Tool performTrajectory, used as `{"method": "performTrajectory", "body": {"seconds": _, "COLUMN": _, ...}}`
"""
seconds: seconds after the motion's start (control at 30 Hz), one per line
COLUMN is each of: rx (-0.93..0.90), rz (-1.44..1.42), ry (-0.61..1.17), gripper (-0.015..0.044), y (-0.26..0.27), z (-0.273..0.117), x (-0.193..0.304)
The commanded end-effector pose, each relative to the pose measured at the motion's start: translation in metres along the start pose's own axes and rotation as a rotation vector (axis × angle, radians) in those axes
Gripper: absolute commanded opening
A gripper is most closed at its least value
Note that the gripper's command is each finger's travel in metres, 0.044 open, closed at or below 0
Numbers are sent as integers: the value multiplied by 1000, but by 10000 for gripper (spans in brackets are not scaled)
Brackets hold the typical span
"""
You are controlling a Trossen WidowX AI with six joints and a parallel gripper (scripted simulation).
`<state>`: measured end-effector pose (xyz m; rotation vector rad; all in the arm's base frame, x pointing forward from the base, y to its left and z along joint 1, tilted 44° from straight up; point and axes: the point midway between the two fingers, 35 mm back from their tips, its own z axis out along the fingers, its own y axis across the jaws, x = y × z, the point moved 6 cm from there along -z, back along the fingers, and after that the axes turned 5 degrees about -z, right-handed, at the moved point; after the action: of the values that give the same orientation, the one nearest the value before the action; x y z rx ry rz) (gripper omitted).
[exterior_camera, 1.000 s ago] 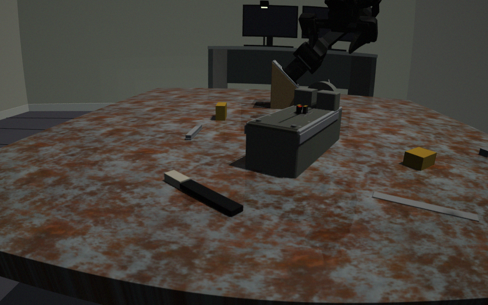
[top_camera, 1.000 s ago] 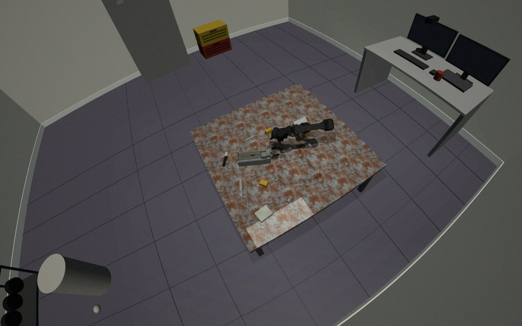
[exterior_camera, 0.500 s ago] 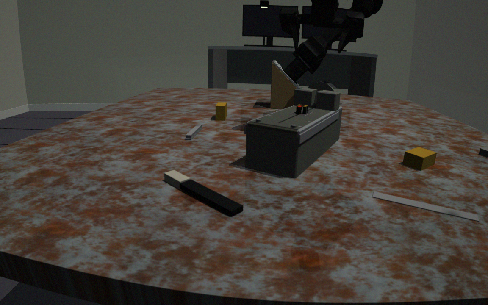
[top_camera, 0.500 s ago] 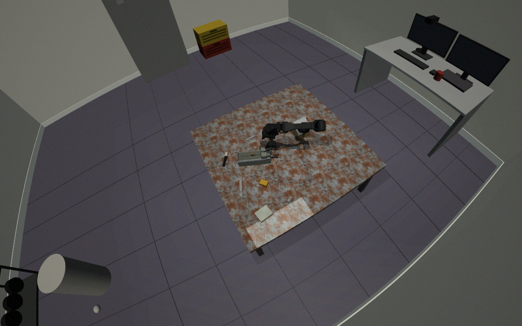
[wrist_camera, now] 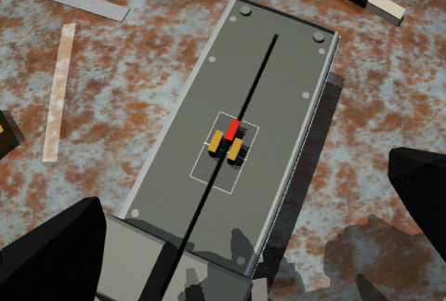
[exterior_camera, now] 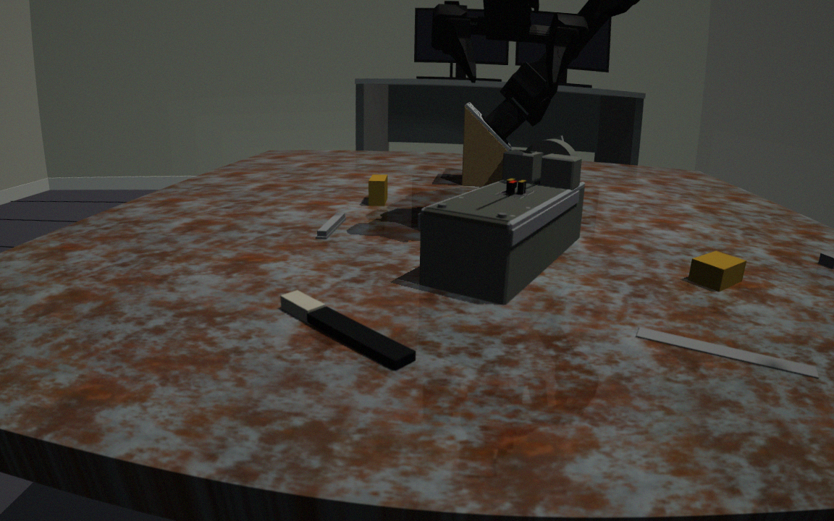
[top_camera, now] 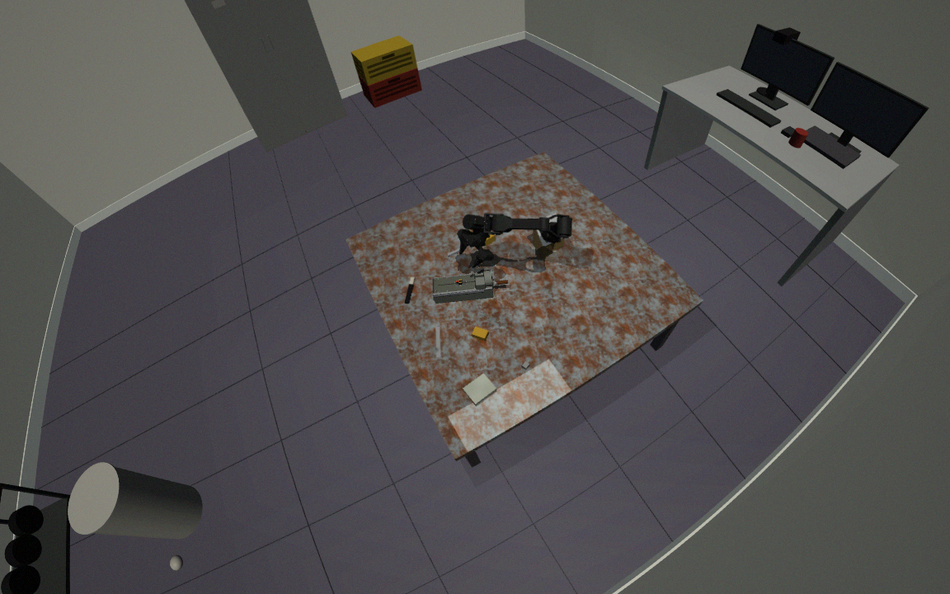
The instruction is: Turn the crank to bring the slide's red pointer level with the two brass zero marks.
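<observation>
The grey machine [top_camera: 456,292] [exterior_camera: 465,252] [wrist_camera: 204,92] stands on the mottled table. In the wrist view its red pointer [wrist_camera: 232,129] sits in the slot, between the two brass marks sideways but off level with them, displaced toward the end away from the crank. The left brass mark [wrist_camera: 216,141] and right brass mark [wrist_camera: 235,150] stand beside the slot. The brown crank handle [top_camera: 502,282] sticks out at the machine's right end in the top view; it is outside the wrist view and hidden in the exterior view. My gripper [top_camera: 471,255] [exterior_camera: 512,88] [wrist_camera: 249,189] is open and empty above the machine, clear of the handle.
A yellow block [top_camera: 480,332] [exterior_camera: 717,268], a second yellow block [exterior_camera: 378,189], a black-and-white bar [top_camera: 409,289] [exterior_camera: 361,336], a flat grey strip [exterior_camera: 725,353] [wrist_camera: 74,0] and a short grey bar [exterior_camera: 331,224] lie around the machine. A wedge-shaped stand [exterior_camera: 481,148] is behind it.
</observation>
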<state>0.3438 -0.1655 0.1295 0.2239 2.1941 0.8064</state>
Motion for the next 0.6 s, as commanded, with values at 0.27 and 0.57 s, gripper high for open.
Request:
{"method": "performTrajectory", "body": {"seconds": 0.27, "rx": -30, "rz": -47, "ry": -18, "gripper": 440, "y": -6, "z": 36, "x": 24}}
{"method": "performTrajectory", "body": {"seconds": 0.57, "rx": -31, "rz": -47, "ry": -19, "gripper": 440, "y": -5, "z": 43, "x": 30}}
